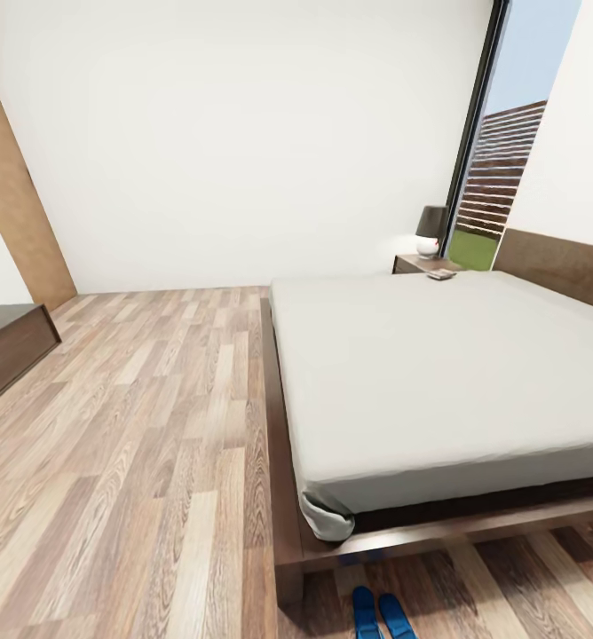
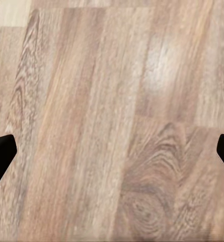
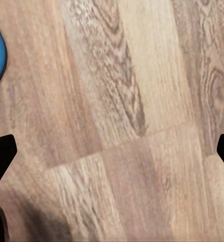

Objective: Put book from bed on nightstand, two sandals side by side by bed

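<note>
My left gripper and right gripper hang spread wide over wood-plank floor. 2 blue sandals lie paired at the off-white bed's foot. A small book rests on the bed by the far dark nightstand.

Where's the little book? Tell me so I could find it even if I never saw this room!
Find the huge bed with the plain off-white mattress. Look at its far corner by the brown wooden headboard, near the small dark wooden nightstand with a round-based lamp. The small thin dark book lies flat there; it's the one thing on the mattress.
</note>
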Robot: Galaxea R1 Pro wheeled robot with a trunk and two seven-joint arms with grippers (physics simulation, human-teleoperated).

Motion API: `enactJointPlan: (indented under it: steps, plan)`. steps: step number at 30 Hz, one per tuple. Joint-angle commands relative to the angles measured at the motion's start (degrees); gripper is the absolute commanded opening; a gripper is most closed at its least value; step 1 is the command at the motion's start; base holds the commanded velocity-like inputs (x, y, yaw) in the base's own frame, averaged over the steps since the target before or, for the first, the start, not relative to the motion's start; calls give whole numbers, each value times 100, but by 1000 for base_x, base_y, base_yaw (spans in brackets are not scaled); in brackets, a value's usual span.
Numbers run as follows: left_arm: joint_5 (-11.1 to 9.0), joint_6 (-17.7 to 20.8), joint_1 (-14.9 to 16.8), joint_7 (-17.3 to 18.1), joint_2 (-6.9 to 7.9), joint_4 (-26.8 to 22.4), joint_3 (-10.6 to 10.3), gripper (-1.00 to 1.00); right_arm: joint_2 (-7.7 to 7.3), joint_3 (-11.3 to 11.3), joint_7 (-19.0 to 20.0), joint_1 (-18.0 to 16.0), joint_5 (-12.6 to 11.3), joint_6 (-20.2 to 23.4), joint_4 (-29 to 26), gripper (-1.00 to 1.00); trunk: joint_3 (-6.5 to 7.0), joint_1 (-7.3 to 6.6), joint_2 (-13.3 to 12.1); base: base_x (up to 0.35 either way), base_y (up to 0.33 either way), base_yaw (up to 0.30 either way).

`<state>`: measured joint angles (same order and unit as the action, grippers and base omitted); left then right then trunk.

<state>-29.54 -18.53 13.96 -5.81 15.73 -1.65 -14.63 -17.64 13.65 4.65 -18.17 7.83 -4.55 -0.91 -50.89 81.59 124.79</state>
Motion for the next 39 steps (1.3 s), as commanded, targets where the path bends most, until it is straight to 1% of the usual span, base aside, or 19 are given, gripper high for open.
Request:
enactJointPlan:
  steps: [1, 6, 8, 26, 39]
  plan:
    - [-28, -10, 1, -26, -14, -2, -48, 100, 0, 50, 17, -3, 59, -20, 9, 100, 13, -24, -39, 0, 0, 0]
    - [-27, -25, 1, -26, -61, -2, -49, 100, 11, 50, 17, -1, 64, -20, 18, 100, 103, -133, -240, 0, 0, 0]
    - [-26, -96, 1, -26, -70, -2, -49, 100, 13, 50, 18, 11, 63, -20, 20, 100, 139, -177, -320, 0, 0, 0]
    - [-27, -293, 1, -43, -61, -2, -60, 100, 38, 50, 10, 27, 39, -20, 23, 100, 462, -573, -1042, 0, 0, 0]
    - [-26, -322, 1, -45, -67, 0, -66, 100, 41, 50, 10, 40, 37, -20, 30, 100, 696, -858, -1564, 0, 0, 0]
